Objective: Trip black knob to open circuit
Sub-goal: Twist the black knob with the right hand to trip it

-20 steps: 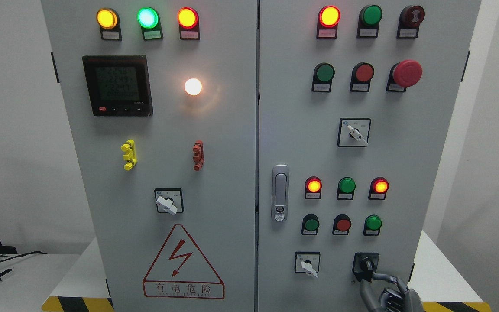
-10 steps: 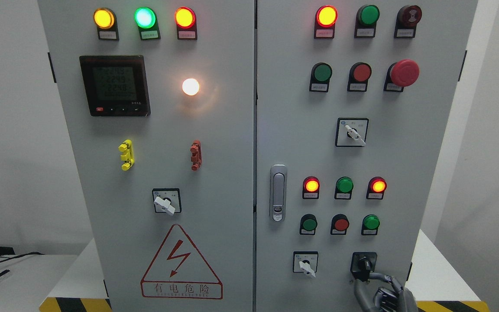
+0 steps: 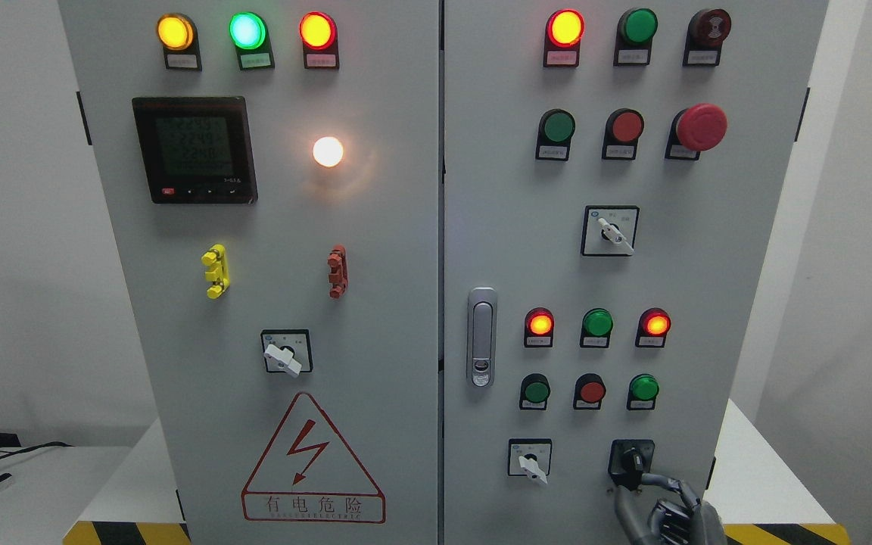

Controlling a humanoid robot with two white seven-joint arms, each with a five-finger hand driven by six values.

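Observation:
The black knob [image 3: 631, 460] sits on a black square plate at the lower right of the cabinet's right door [image 3: 708, 250]. My right hand [image 3: 627, 484] reaches up from the bottom edge just right of and below it. Its index finger [image 3: 659, 479] lies against the knob's lower right side and the thumb [image 3: 621, 506] rises under it, so the knob's lower end is pinched between them. The other fingers are curled below, partly cut off by the frame. My left hand does not show.
A white selector switch [image 3: 530, 463] is left of the knob; green, red and green buttons [image 3: 591, 390] sit just above. The door latch [image 3: 481, 337] is at mid-height. The grey cabinet stands on a white table [image 3: 754, 477] with yellow-black edge tape [image 3: 784, 534].
The whole cabinet has drifted slightly left in the picture. My right hand stays on the black knob, and the knob's pointing looks much the same.

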